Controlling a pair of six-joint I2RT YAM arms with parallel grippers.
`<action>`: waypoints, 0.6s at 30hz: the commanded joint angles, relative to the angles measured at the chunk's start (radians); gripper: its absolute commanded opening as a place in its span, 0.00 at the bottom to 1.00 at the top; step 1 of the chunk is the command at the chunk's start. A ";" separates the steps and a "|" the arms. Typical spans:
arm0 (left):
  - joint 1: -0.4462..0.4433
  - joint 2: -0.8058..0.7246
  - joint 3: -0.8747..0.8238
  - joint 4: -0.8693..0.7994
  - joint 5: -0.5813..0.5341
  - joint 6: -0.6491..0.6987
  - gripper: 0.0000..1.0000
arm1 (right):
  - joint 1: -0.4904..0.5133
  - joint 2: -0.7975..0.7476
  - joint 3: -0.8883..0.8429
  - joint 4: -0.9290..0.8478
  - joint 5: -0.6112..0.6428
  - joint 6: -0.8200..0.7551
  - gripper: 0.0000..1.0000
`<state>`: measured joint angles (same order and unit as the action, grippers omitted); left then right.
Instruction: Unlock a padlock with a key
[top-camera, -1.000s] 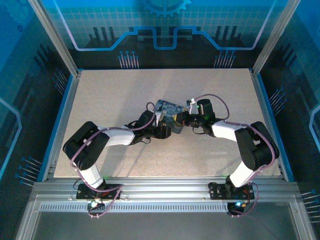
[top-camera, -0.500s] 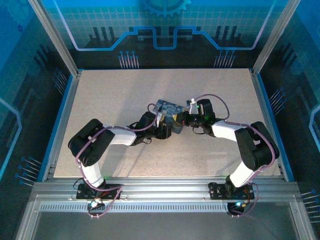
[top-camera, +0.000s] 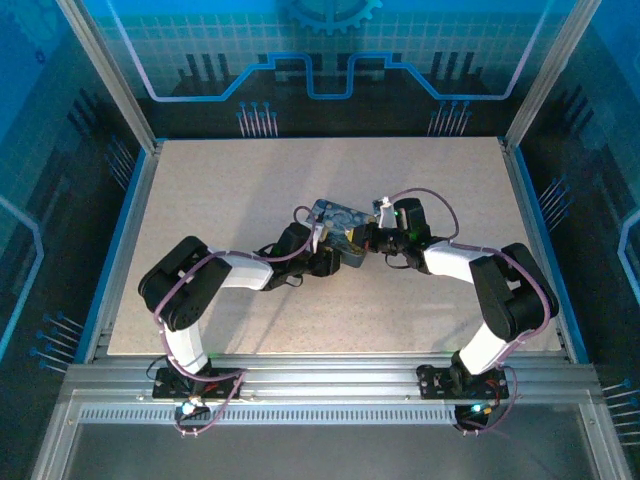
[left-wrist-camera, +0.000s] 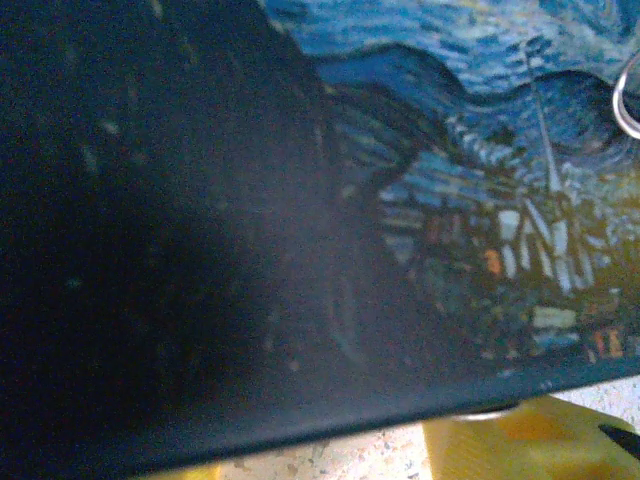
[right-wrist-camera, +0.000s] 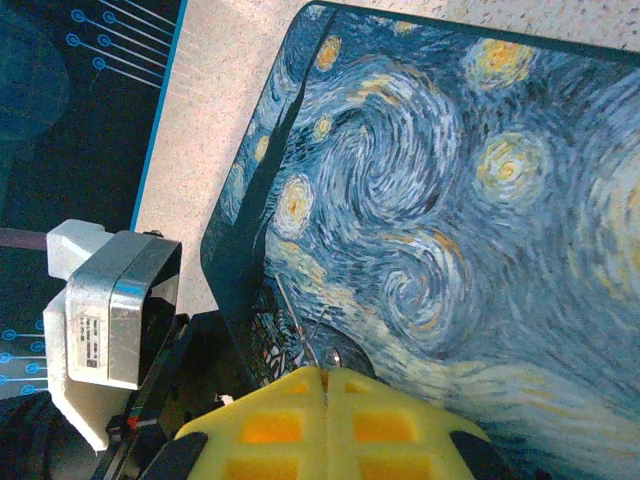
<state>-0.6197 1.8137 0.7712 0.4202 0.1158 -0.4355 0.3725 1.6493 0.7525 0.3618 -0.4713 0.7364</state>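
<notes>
The dark-blue starry-night tin lies mid-table between both grippers. My left gripper is at its near-left side. In the left wrist view the tin's painted wall is very close, and its lower edge crosses a yellow pad. I cannot tell whether the pads touch the tin. A thin silver loop shows at the right edge. My right gripper is shut just over the tin's lid, with a small silver glint at its tips. I cannot tell whether that piece is pinched. The padlock and the key cannot be made out.
The left arm's wrist camera housing sits to the left of the tin in the right wrist view. Blue rails and metal posts border the speckled tabletop. Both arms' cables loop near the tin.
The left arm's elbow has shifted a little right and forward. The tin and the right arm have not moved.
</notes>
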 joint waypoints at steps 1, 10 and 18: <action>-0.005 0.024 0.007 0.068 0.037 -0.043 0.50 | 0.020 0.020 -0.038 -0.127 0.025 0.007 0.01; -0.027 0.016 0.018 0.057 0.028 -0.056 0.47 | 0.021 0.017 -0.038 -0.127 0.024 0.009 0.01; -0.032 0.026 0.023 0.059 0.019 -0.083 0.44 | 0.021 0.011 -0.038 -0.124 0.022 0.008 0.01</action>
<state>-0.6460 1.8198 0.7715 0.4541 0.1265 -0.4961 0.3729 1.6474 0.7525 0.3603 -0.4709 0.7364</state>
